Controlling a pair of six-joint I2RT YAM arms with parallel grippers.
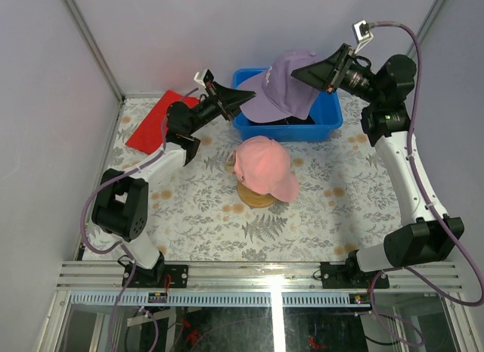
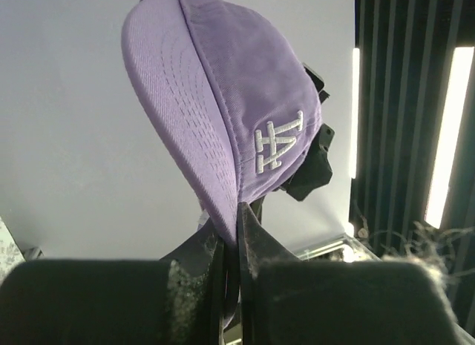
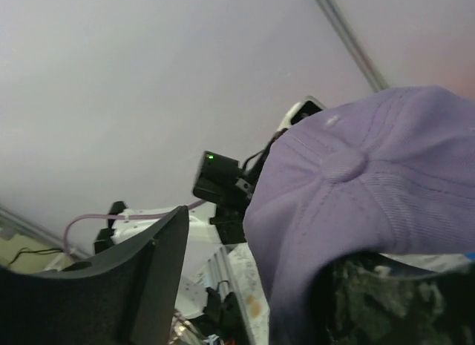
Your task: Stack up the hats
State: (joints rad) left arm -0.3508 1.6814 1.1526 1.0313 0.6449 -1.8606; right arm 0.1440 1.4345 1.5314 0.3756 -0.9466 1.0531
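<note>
The purple hat (image 1: 283,87) with the white "LA" logo (image 2: 278,141) hangs in the air above the blue bin (image 1: 329,119). My left gripper (image 1: 240,99) is shut on its brim edge (image 2: 239,211). My right gripper (image 1: 319,72) is at the hat's back with its jaws wide apart (image 3: 256,248); the crown (image 3: 349,182) drapes over one finger (image 3: 386,300). The pink hat (image 1: 262,164) sits on the wooden stand (image 1: 253,198), and a tan edge (image 1: 231,161) shows under it. A dark hat (image 1: 293,121) lies in the bin, mostly hidden.
A folded red cloth (image 1: 155,121) lies at the back left, beside the left arm. The blue bin stands at the back centre, against the rear wall. The floral tabletop (image 1: 197,216) stretches in front of the stand. Walls close in on three sides.
</note>
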